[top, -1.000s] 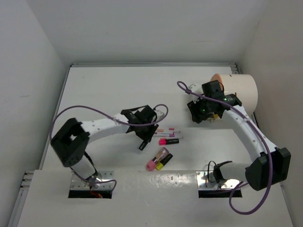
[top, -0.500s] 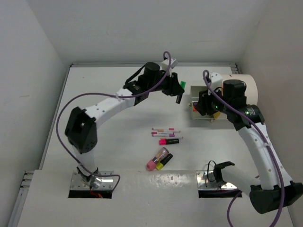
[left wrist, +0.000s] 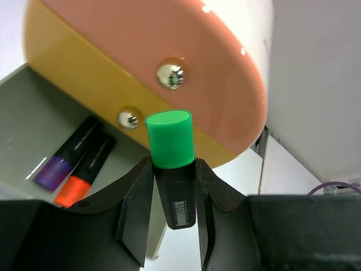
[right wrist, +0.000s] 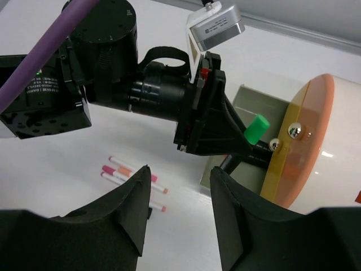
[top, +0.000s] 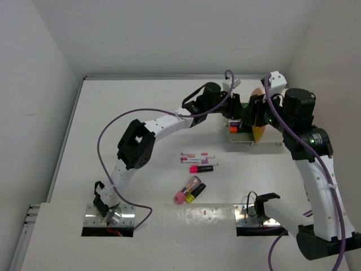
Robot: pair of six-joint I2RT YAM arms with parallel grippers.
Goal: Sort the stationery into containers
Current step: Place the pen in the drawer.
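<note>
One green highlighter (left wrist: pixel 169 138) sits clamped in my left gripper (left wrist: pixel 172 172), its long axis roughly upright with the cap up, just above the drum's open tray (left wrist: pixel 34 124), while my right gripper (right wrist: pixel 179 186) hangs open and empty beside the drum.

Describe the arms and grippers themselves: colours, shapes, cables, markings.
The left arm and right arm have white links and black joint housings, each trailed by a purple cable. The left gripper and right gripper are black, with flat angular fingers. A white camera box sits on the left wrist; one housing carries white lettering.
</note>
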